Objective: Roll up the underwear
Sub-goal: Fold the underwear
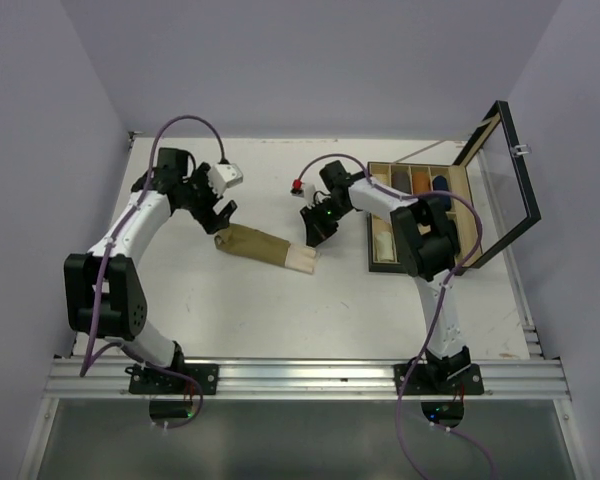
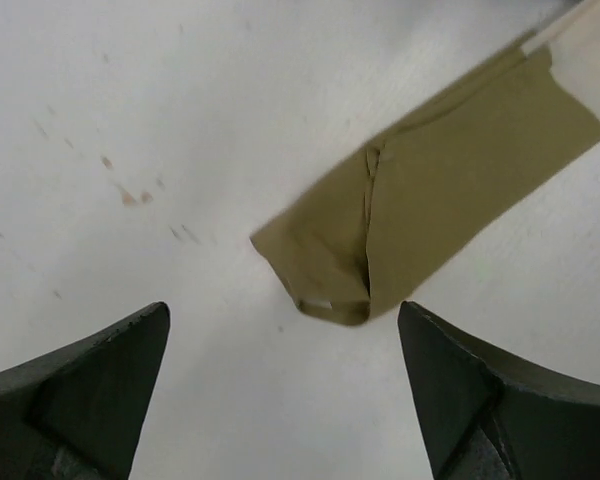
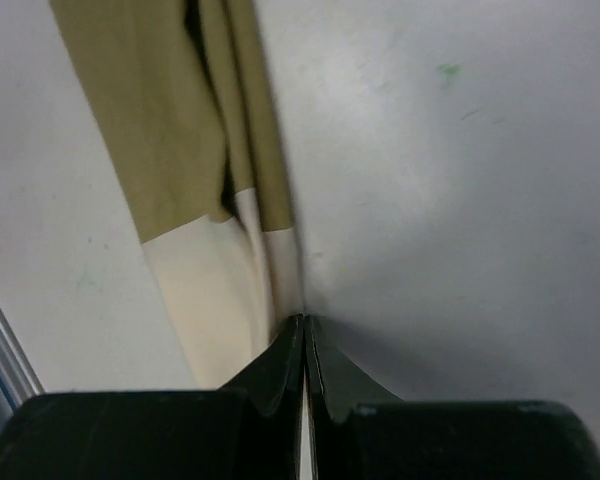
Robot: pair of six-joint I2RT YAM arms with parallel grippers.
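Note:
The olive-tan underwear (image 1: 260, 247) lies on the white table as a long folded strip, its cream waistband (image 1: 302, 260) at the right end. My left gripper (image 1: 218, 220) hovers over the strip's left end, open. In the left wrist view its fingers (image 2: 100, 380) stand wide apart, and the underwear (image 2: 450, 190) lies just beyond them, untouched. My right gripper (image 1: 313, 238) is at the waistband end. In the right wrist view the right gripper (image 3: 304, 320) is shut, its tips pinching the edge of the cream waistband (image 3: 210, 290) of the underwear (image 3: 180, 130).
A wooden compartment box (image 1: 382, 262) sits on the table at the right, its glass lid (image 1: 505, 185) propped open. Several rolled cloths (image 1: 420, 181) fill its far row. A small red part sits on the right gripper's camera mount. Grey walls enclose the table.

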